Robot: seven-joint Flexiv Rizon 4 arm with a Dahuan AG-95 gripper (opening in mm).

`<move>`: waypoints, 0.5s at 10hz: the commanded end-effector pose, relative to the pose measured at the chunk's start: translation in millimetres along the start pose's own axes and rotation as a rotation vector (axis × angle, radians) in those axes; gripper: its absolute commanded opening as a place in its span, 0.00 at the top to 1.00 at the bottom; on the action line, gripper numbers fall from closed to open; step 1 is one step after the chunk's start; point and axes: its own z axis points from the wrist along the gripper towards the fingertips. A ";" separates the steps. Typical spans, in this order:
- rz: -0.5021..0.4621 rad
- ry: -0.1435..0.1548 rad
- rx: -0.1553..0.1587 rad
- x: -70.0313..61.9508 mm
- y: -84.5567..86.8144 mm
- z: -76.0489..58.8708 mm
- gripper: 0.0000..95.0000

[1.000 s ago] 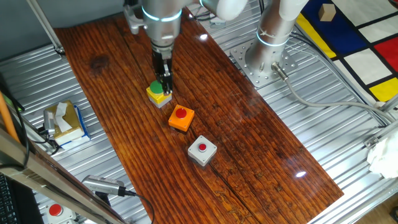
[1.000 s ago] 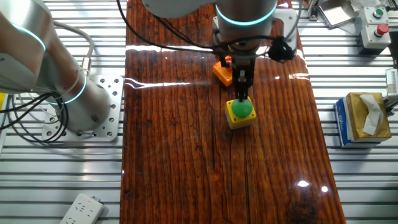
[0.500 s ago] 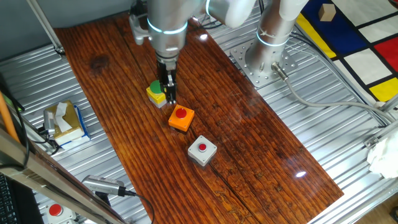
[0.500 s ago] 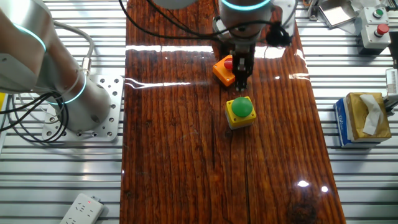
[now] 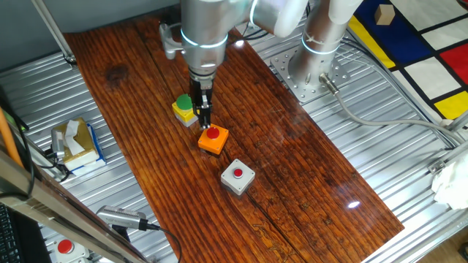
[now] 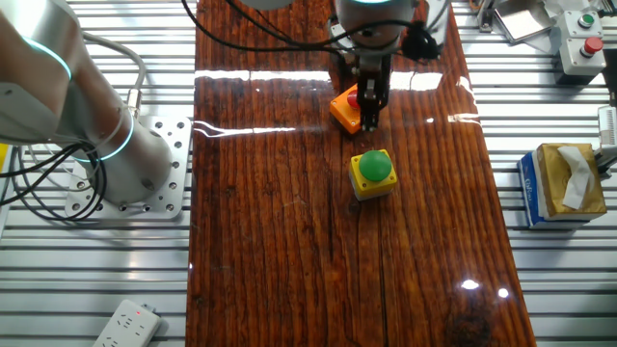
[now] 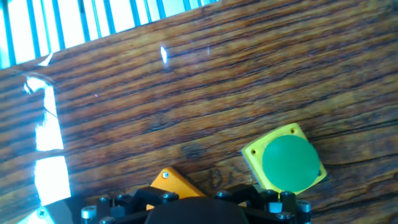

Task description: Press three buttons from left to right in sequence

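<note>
Three button boxes stand in a diagonal row on the wooden board (image 5: pixel 292 168). The yellow box with green cap (image 5: pixel 184 108) is at the left, the orange box with red cap (image 5: pixel 213 138) in the middle, the grey box with red cap (image 5: pixel 238 176) at the right. My gripper (image 5: pixel 206 124) points straight down, its fingers pressed together into one narrow bar, tips just above the near-left edge of the orange box. The other fixed view shows the gripper (image 6: pixel 368 123) over the orange box (image 6: pixel 343 110), apart from the yellow box (image 6: pixel 372 172); the grey box is hidden there. The hand view shows the green cap (image 7: pixel 289 163) and a corner of the orange box (image 7: pixel 168 183).
A tissue box (image 5: pixel 75 142) lies on the slatted metal table left of the board. A fourth red button with whitish housing (image 5: pixel 64 248) sits at the front left corner. The arm's base (image 5: pixel 314 69) stands right of the board. A power strip (image 6: pixel 125 323) lies off the board.
My gripper has left the green cap of the yellow box and moved right along the row, to just above the orange box. The boxes have not moved.
</note>
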 end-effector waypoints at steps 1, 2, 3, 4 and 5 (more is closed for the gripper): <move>0.014 -0.006 -0.003 0.7 6.1 1.9 0.00; 0.025 -0.008 -0.002 1.0 10.2 3.5 0.00; 0.031 -0.012 -0.003 1.9 14.3 5.2 0.00; 0.037 -0.015 -0.004 2.2 18.3 6.3 0.00; 0.041 -0.016 -0.003 2.1 21.2 6.9 0.00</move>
